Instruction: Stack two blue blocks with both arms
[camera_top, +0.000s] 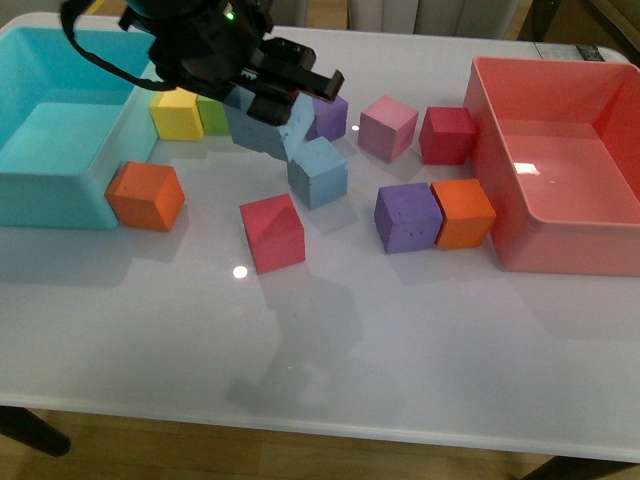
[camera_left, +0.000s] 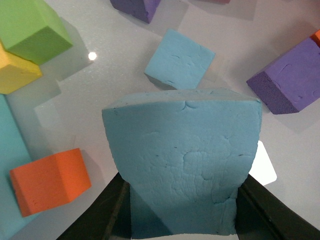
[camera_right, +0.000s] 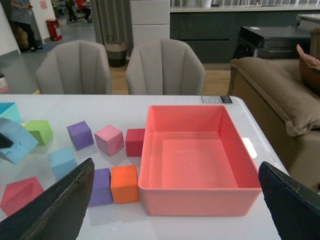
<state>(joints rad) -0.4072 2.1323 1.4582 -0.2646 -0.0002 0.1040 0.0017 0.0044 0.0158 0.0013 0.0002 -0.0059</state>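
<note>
My left gripper (camera_top: 275, 112) is shut on one blue block (camera_top: 268, 128) and holds it tilted in the air, just up and left of the second blue block (camera_top: 318, 171), which rests on the white table. In the left wrist view the held block (camera_left: 182, 160) fills the middle between the black fingers (camera_left: 267, 207), with the second block (camera_left: 180, 59) lying beyond it. My right gripper (camera_right: 175, 200) is open and empty, out of the front view, hovering before the pink bin (camera_right: 195, 192). The right wrist view shows both blue blocks at far left: the held one (camera_right: 17, 142) and the resting one (camera_right: 62, 161).
A turquoise bin (camera_top: 50, 190) stands at the left, a pink bin (camera_top: 500, 200) at the right. Orange (camera_top: 147, 196), yellow (camera_top: 176, 113), green (camera_top: 212, 115), red (camera_top: 272, 232), purple (camera_top: 407, 216), orange (camera_top: 464, 212), pink (camera_top: 387, 127) and dark red (camera_top: 447, 134) cubes lie around.
</note>
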